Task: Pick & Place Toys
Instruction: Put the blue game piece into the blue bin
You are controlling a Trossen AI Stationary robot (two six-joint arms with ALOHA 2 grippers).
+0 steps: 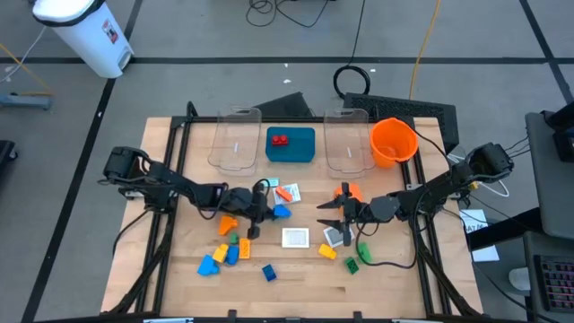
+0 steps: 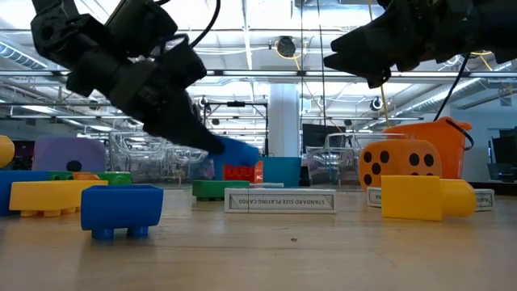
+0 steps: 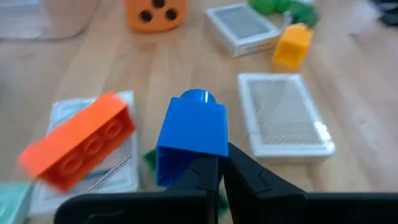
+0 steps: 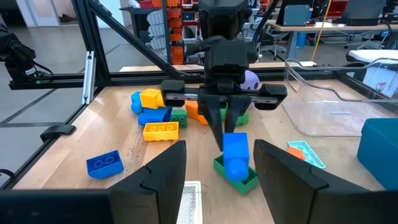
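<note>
**Left gripper pinching a blue brick at table centre**

Wooden table (image 1: 296, 287): pale plank top, black-framed. Far edge at twelve o'clock holds two clear plastic bins (image 1: 235, 139), a teal tray (image 1: 291, 145) with a red brick (image 1: 280, 139) in it, and an orange bowl (image 1: 393, 142) at one o'clock.

Left arm: enters from nine o'clock. Left gripper (image 1: 259, 205) sits just left of centre, fingers pressed together on a small blue plastic brick (image 3: 193, 134) with one round stud. The left wrist view shows the fingertips clamping the brick's lower edge; the right wrist view shows a flat green brick (image 4: 239, 178) directly under it, apparently touching. The low view shows the blue brick above the tabletop.

Right arm: enters from three o'clock. Right gripper (image 1: 328, 215) hovers right of centre, fingers spread, holding nothing.

Surrounding toys: an orange three-stud brick (image 3: 78, 148) lies tilted on a flat white picture card (image 3: 87, 186) just beside the held brick. Two more card packs (image 3: 283, 115) lie near, with a yellow brick (image 3: 293, 45) between them. An orange dotted die (image 3: 155, 14) stands at the right gripper. A purple die (image 4: 250, 79) shows behind the left arm in the right wrist view. A cluster of blue, yellow and orange bricks (image 1: 224, 251) lies at seven o'clock.
</note>
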